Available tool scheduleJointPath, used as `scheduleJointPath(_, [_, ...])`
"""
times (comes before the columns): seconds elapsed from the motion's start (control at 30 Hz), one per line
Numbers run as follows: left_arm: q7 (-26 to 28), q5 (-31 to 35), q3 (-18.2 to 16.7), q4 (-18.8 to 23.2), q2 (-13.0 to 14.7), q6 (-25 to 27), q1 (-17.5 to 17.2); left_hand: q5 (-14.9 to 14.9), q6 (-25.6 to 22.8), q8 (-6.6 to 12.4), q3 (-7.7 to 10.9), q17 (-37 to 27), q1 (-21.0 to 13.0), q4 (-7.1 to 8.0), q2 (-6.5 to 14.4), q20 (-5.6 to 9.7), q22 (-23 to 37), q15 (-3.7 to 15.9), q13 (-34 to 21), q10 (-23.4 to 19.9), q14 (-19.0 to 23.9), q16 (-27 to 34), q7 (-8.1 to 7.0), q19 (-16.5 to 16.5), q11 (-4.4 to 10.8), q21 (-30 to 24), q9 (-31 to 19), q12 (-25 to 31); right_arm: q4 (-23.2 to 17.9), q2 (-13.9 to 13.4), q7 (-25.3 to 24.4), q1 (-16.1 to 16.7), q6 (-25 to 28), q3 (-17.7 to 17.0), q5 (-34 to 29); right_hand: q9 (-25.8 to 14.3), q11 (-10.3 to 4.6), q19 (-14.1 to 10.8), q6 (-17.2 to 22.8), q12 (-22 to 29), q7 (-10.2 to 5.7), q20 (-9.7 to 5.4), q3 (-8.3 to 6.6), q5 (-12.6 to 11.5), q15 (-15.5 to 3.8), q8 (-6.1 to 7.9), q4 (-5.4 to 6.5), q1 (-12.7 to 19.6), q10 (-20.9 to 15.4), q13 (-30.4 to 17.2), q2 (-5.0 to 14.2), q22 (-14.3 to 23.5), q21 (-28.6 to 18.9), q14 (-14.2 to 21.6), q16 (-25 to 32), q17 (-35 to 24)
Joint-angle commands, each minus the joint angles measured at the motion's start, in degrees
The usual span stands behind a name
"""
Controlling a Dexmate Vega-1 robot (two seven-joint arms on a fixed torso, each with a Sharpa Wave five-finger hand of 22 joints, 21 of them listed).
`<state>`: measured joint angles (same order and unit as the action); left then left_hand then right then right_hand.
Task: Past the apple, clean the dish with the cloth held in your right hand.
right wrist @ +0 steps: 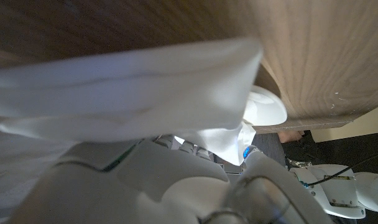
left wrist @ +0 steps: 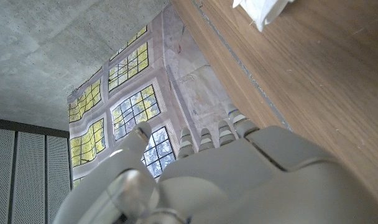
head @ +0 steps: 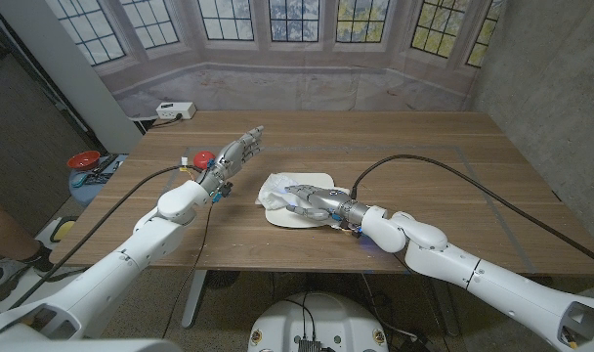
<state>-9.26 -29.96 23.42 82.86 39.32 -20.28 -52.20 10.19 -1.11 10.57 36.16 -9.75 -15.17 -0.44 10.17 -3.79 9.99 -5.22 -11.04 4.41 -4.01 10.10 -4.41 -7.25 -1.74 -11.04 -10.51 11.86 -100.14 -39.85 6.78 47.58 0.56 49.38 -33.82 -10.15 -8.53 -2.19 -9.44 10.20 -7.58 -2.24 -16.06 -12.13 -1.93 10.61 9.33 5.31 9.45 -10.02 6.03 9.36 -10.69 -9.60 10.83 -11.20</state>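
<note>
From the head view, a white square dish (head: 305, 198) is seen near the middle of the wooden desk (head: 424, 176). A white cloth (head: 277, 193) is pressed onto the dish by the open right hand. The left hand (head: 233, 156) is raised above the desk, its fingers straight and apart, with nothing held; a red apple (head: 204, 156) is seen just beside it.

In the left wrist view, the left hand (left wrist: 239, 168) is shown empty, and a corner of the cloth (left wrist: 263, 11) is seen on the desk.

In the right wrist view, the cloth (right wrist: 127, 93) is seen bunched over the right hand (right wrist: 170, 180).

No writing can be read.
</note>
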Motion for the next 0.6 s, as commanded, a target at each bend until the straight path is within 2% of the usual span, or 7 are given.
scheduleJointPath(0.03, [1.41, 0.38, -1.29, -0.21, -0.22, -2.52, -0.69, -0.08, 0.54, -0.02, -0.26, -0.44, 0.77, 0.8, -0.15, 0.01, 0.17, 0.14, -0.18, 0.44, -0.07, 0.38, -0.52, 0.32, 0.22, -0.19, -0.26, 0.16, 1.37, 0.48, 1.35, -0.37, 0.41, 0.44, 2.75, -0.14, -0.5, -0.45, -0.23, 0.3, -0.18, -0.65, -0.33, -0.3, -0.92, 0.28, 0.01, -0.86, 0.05, -0.08, 3.93, 0.36, -0.3, -0.77, 0.49, -0.18])
scheduleJointPath(0.37, [4.03, 0.83, -3.08, -1.29, -0.83, -6.57, -3.25, -0.31, 0.73, -0.01, -0.91, -0.61, 2.07, 2.07, -0.57, 0.0, 0.18, 0.28, -0.18, -0.11, 0.36, 0.62, -1.04, 0.06, 0.41, -0.33, -0.27, 0.38, 4.1, 1.68, 2.2, -2.5, -1.12, 1.49, 4.01, -0.14, -0.5, -0.49, -0.23, 0.29, -0.15, -0.75, -0.41, -0.28, -1.07, 0.25, 0.1, -1.19, 0.1, -0.08, 3.8, 0.36, -0.3, -0.65, 0.57, -0.22])
scheduleJointPath(0.6, [6.47, 1.6, -4.23, -3.47, -2.23, -10.41, -4.95, -0.41, 0.81, 0.01, -1.2, -0.64, 2.77, 2.78, -0.69, -0.11, 0.18, 0.47, -0.17, -0.56, 0.78, 0.76, -1.29, -0.16, 0.51, -0.42, -0.26, 0.54, 7.13, 2.72, 2.44, -4.56, -3.56, 2.28, 4.75, -0.15, -0.58, -0.5, -0.24, 0.31, -0.13, -0.86, -0.5, -0.28, -1.16, 0.22, 0.13, -1.4, 0.07, -0.08, 3.75, 0.36, -0.3, -0.62, 0.59, -0.22])
